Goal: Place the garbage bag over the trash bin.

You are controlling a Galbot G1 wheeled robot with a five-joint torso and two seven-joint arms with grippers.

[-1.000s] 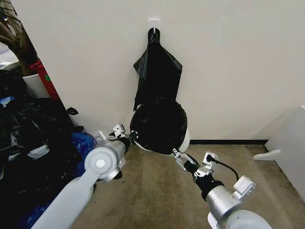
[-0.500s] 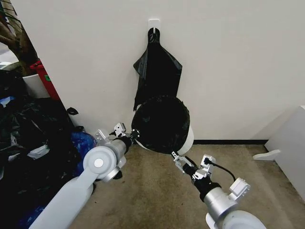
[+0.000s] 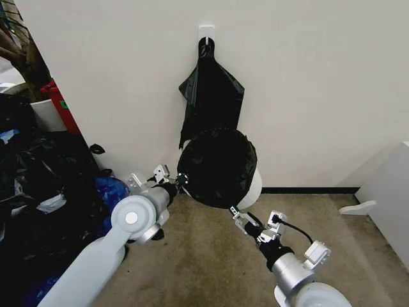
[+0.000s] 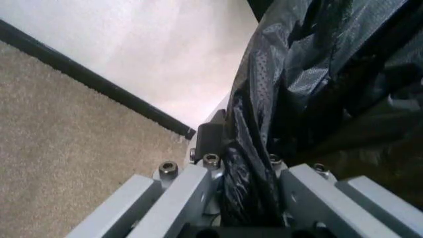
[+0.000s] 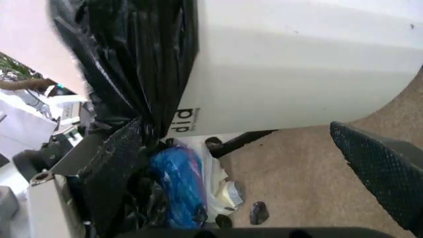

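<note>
We see the trash bin standing upright by the wall, so its round mouth faces our head camera. Its long way runs from the mouth at the top down to the bottom on the floor. The garbage bag is spread across that mouth like a black lid, and only a strip of white bin side peeks out on the right.

Our left gripper is at the left edge of the mouth. In the left wrist view its two fingers are squeezed close with a bunch of black bag between them, so it is holding the bag.

Our right gripper is at the lower right edge of the mouth. In the right wrist view its fingers are spread wide. One dark finger pad touches the bag's hanging edge, and the other pad is well apart from it, out over the carpet. So we think this gripper holds nothing now.

The bag's loose edge lies just ahead of the right gripper, and the bare white side of the bin runs down from it toward the floor. We think the bag must be pulled that way, along the bin's long way. The right gripper is nearer to that bare side.

Behind the bin, flat black bags hang from a white hook.
</note>
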